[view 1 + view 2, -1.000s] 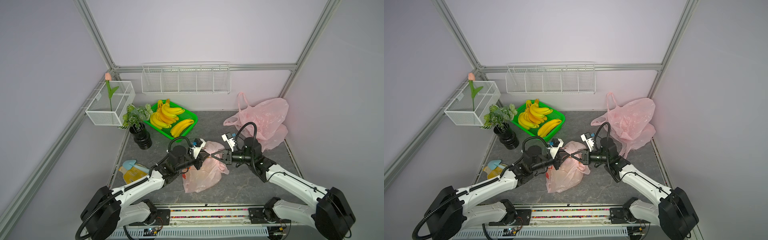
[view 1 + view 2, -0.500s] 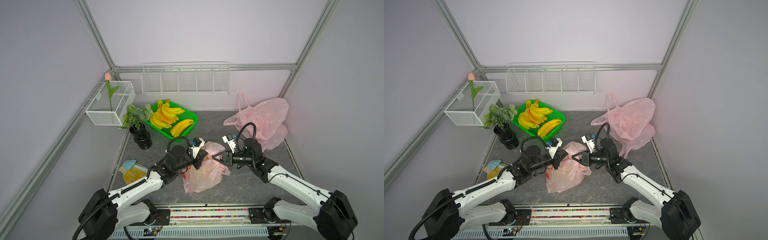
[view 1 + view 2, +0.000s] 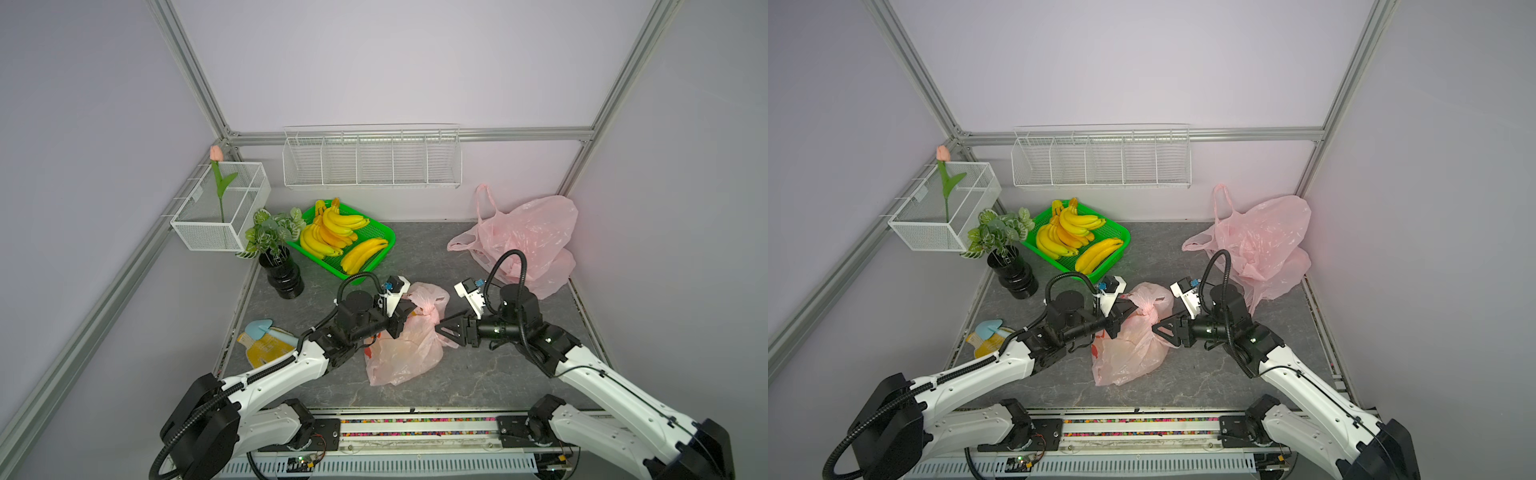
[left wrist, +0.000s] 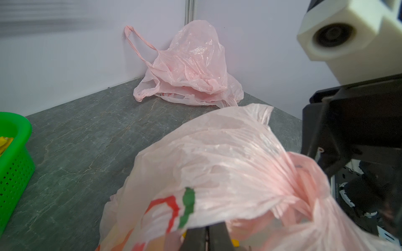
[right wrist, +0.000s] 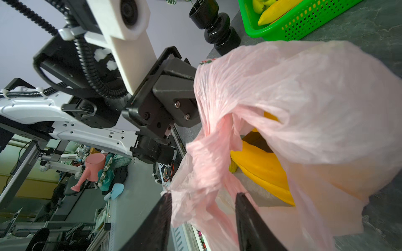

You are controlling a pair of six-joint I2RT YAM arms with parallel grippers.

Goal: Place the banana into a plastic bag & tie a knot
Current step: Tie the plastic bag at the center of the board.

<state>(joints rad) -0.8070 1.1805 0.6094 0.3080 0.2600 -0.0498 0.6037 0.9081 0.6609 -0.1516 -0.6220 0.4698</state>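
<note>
The pink plastic bag (image 3: 405,347) (image 3: 1133,345) lies mid-table, its neck gathered into a bunch (image 3: 428,309). In the right wrist view a yellow banana (image 5: 261,165) shows inside the bag (image 5: 304,97). My left gripper (image 3: 409,313) (image 3: 1128,311) is at the bag's left side by the bunch. Its fingers are shut together (image 4: 206,229) and their tips are buried in the bag's film (image 4: 217,163). My right gripper (image 3: 442,330) (image 3: 1159,328) is open just right of the bunch. A loose strip of bag hangs between its fingers (image 5: 203,195), which are not pinching it.
A green basket (image 3: 376,259) with several bananas stands at the back left, next to a black vase with a plant (image 3: 284,280). A heap of spare pink bags (image 3: 528,232) fills the back right corner. A blue and yellow item (image 3: 262,338) lies front left.
My right gripper has gone from shut on the bag's end to open and has drawn slightly right. The left gripper has stayed shut at the bag's neck.
</note>
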